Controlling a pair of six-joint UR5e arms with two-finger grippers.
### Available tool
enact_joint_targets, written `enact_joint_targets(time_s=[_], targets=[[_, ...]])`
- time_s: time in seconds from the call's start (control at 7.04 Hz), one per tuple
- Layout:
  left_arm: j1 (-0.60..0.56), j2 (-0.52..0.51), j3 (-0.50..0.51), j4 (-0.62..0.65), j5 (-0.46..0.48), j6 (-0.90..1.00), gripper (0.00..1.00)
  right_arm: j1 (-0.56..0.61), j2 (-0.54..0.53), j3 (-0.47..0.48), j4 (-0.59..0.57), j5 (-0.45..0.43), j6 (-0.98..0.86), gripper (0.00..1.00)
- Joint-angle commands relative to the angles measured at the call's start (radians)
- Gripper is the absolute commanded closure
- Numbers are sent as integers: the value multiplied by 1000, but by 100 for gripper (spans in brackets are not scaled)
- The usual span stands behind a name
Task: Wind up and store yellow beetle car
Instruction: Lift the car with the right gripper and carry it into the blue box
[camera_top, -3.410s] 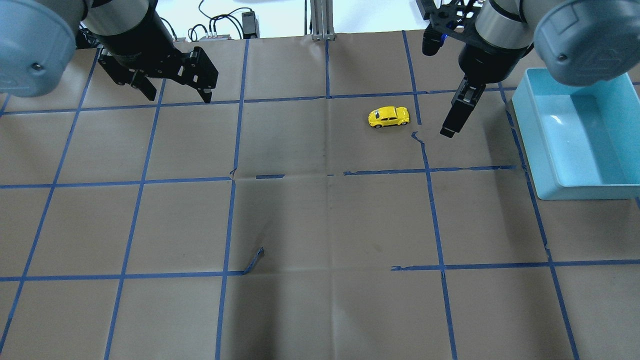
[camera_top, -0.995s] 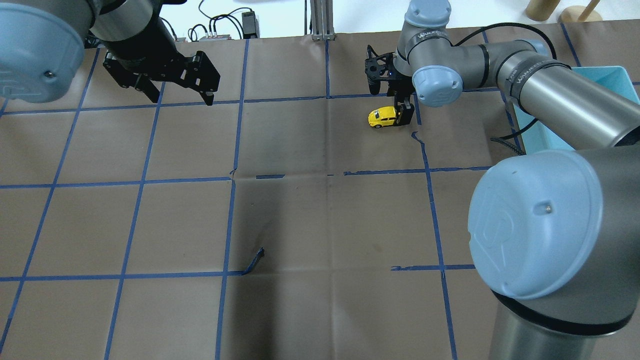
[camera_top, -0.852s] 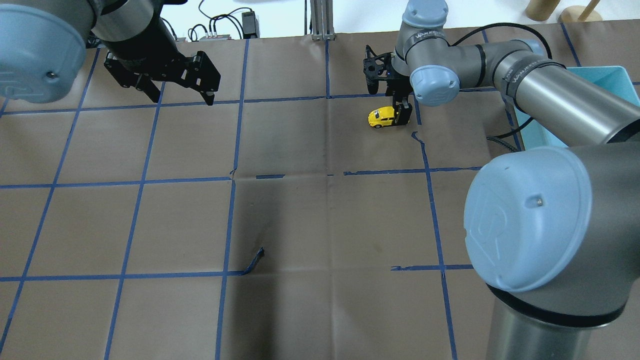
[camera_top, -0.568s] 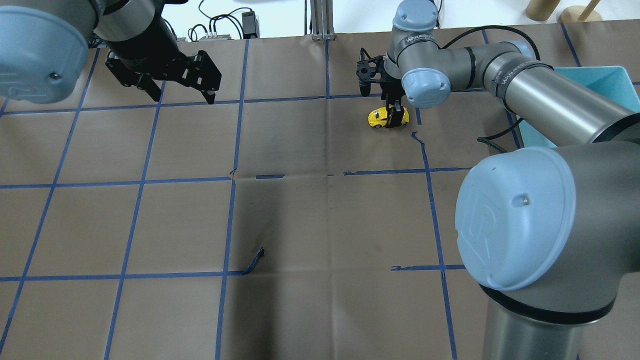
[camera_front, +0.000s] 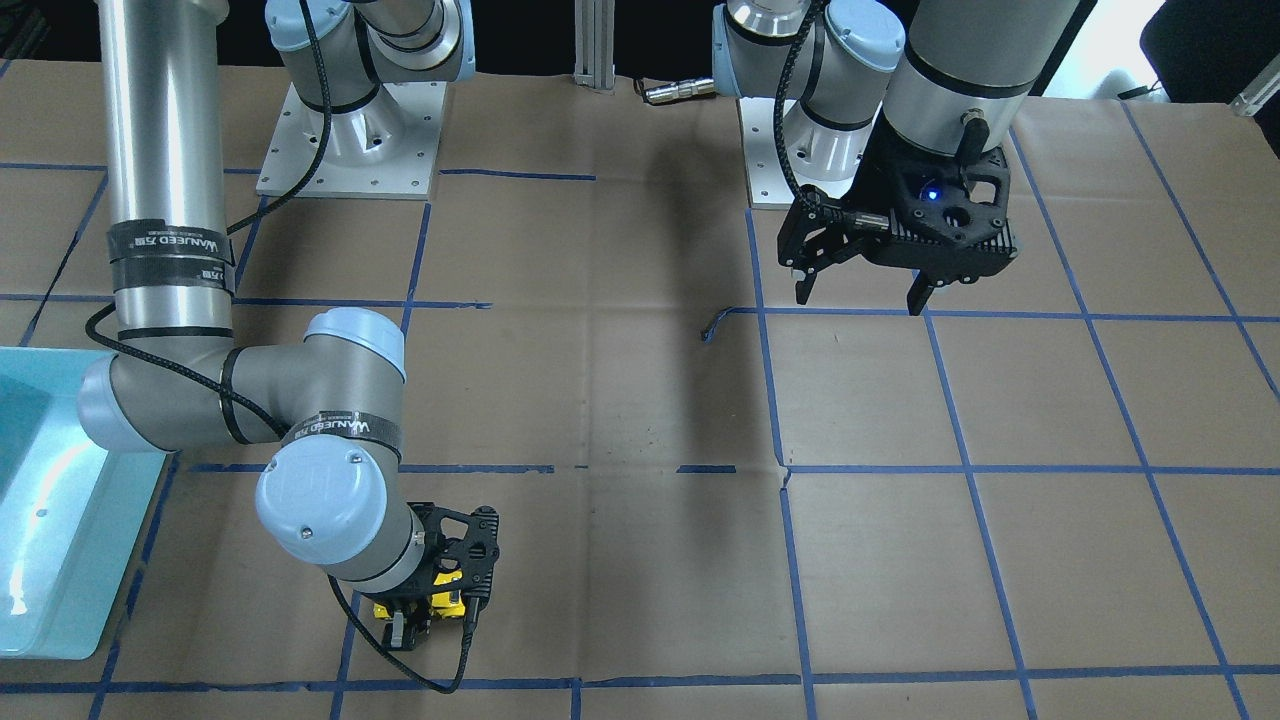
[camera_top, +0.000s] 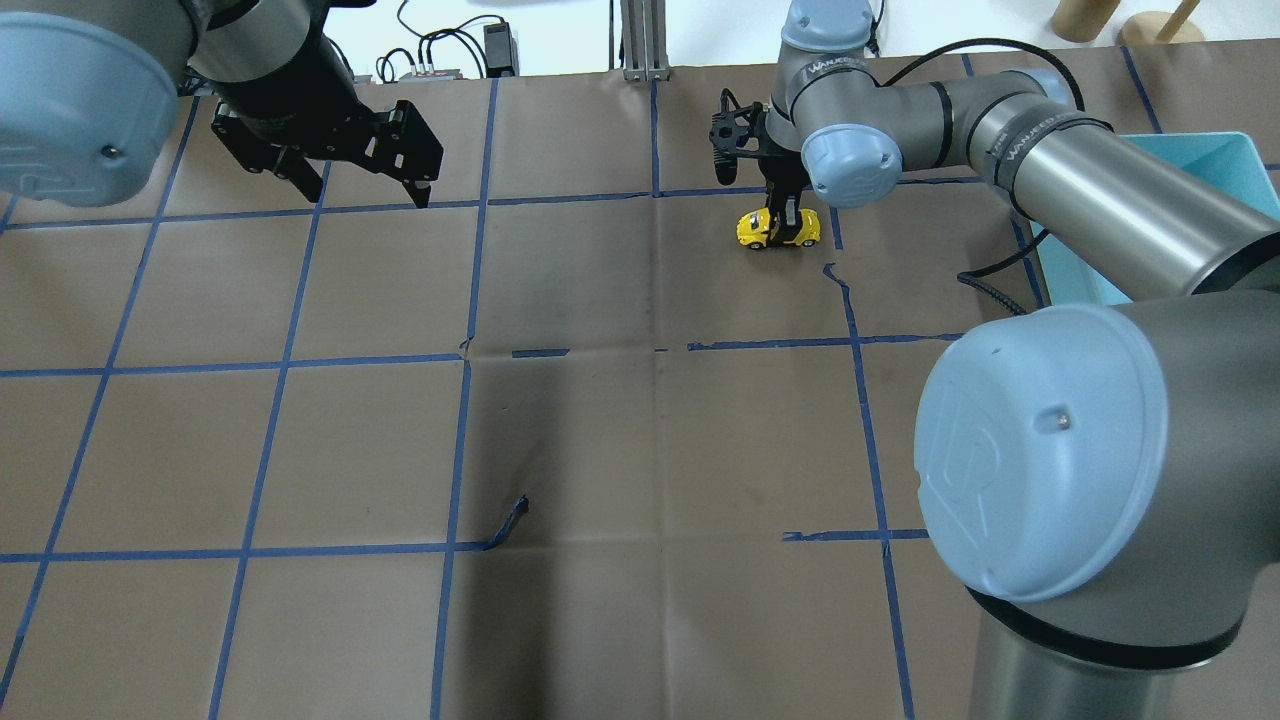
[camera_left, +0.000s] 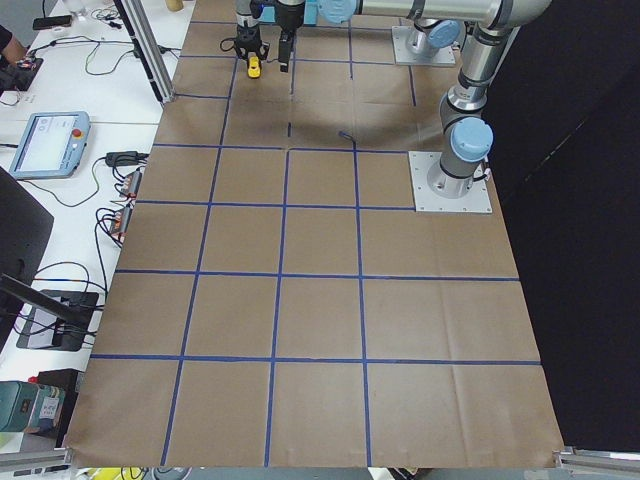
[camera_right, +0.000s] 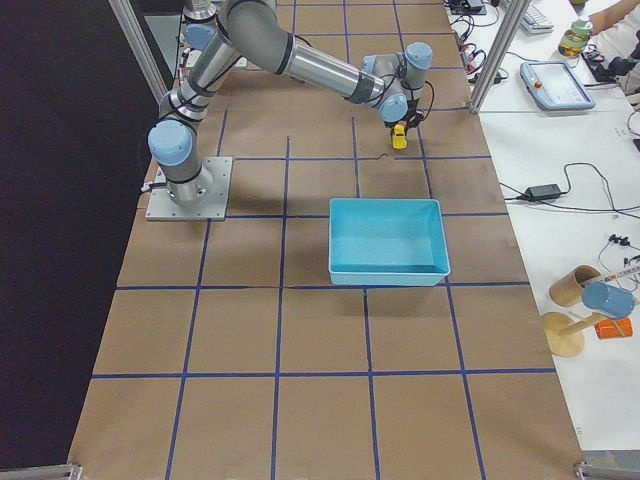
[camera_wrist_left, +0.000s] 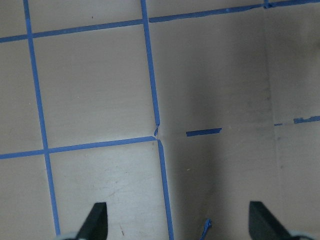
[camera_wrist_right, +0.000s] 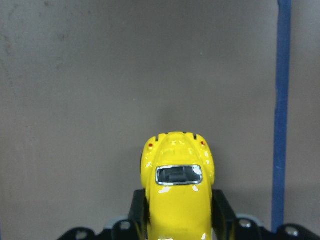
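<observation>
Now the right gripper (camera_top: 785, 222) straddles the yellow beetle car (camera_wrist_right: 177, 200) and is closed against both its sides. The car sits on the table, far and right of centre. This looks like the grasp for lifting. Next, lift it off the table, then carry it to the blue bin (camera_right: 388, 278). The left gripper (camera_top: 362, 192) hangs spread and empty, far left.

Robot lab — grid-taped table (camera_top: 620, 440); teach pendant (camera_left: 47, 145).
</observation>
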Motion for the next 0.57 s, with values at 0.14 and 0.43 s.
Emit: enact_joint_targets(time_s=[0.14,0.43], targets=[[2,15,-5,-1,0,0,1,-107,-118,-45,211,3,23,72],[2,12,-3,-1,-1,0,1,-190,-212,-1,280,1,22,72]])
